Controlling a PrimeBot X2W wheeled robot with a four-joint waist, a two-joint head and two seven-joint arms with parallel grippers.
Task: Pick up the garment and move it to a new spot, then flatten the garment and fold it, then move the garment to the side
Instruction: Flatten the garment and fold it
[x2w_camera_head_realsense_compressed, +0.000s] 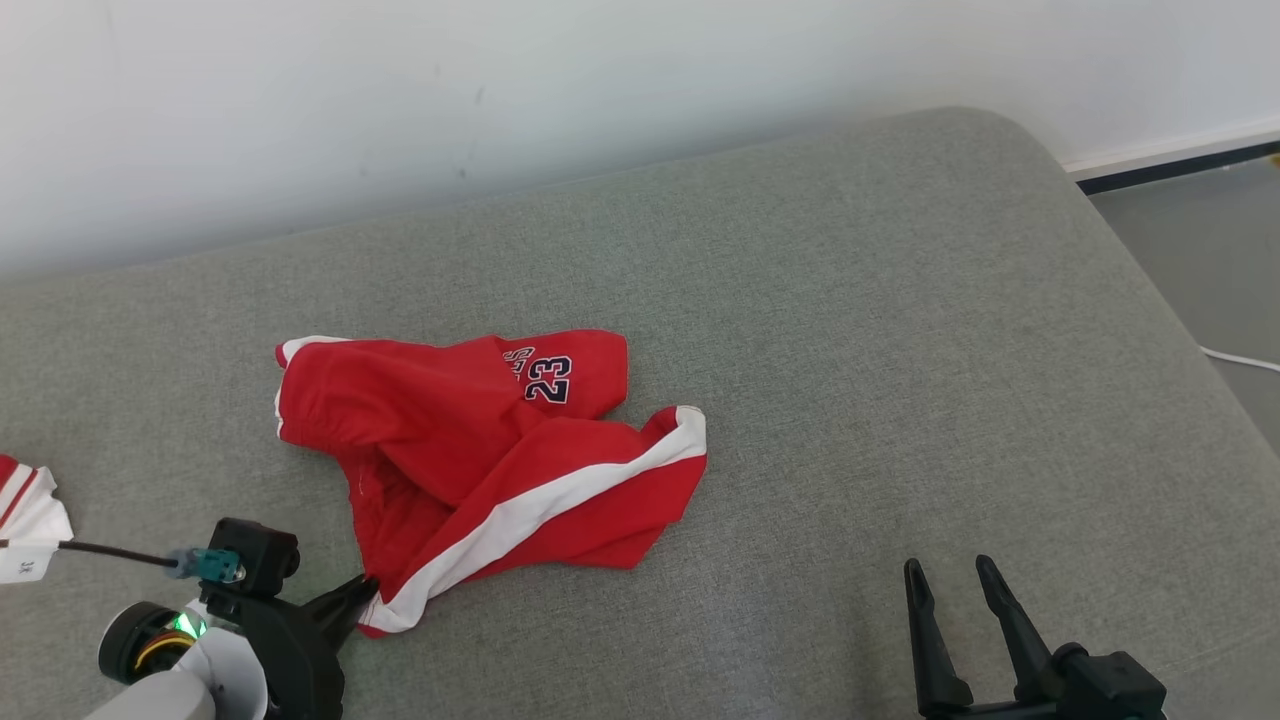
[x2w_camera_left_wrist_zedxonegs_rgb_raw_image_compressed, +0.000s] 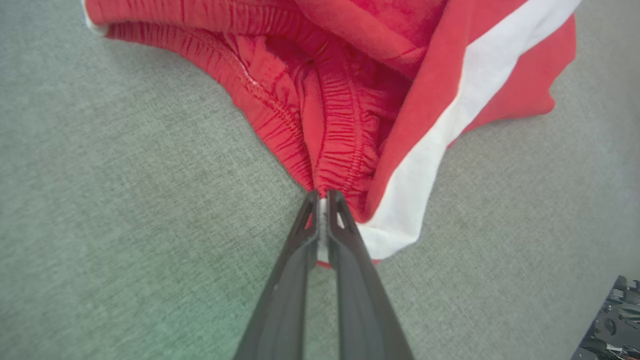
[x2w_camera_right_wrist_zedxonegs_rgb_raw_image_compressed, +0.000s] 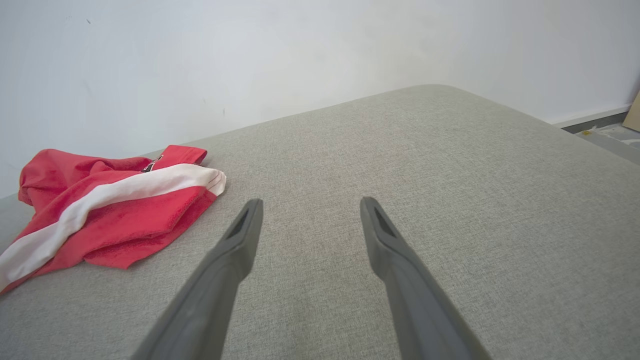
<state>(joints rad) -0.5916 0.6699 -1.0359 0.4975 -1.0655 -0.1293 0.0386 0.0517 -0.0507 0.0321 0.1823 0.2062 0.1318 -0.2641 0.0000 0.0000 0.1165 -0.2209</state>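
While the left gripper (x2w_camera_head_realsense_compressed: 366, 588) at the lower left has its jaws closed on a corner of the red garment (x2w_camera_head_realsense_compressed: 480, 450), this garment lies crumpled left of centre on the grey cushion (x2w_camera_head_realsense_compressed: 900, 330); at the lower right the right gripper (x2w_camera_head_realsense_compressed: 948, 565) has its jaws open and empty.

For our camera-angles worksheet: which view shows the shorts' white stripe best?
The head view: the white stripe runs unbroken, end to end, across the red shorts. The left wrist view shows its near end close up, cropped at the top. The right wrist view sees it low and side-on, cut at the edge.
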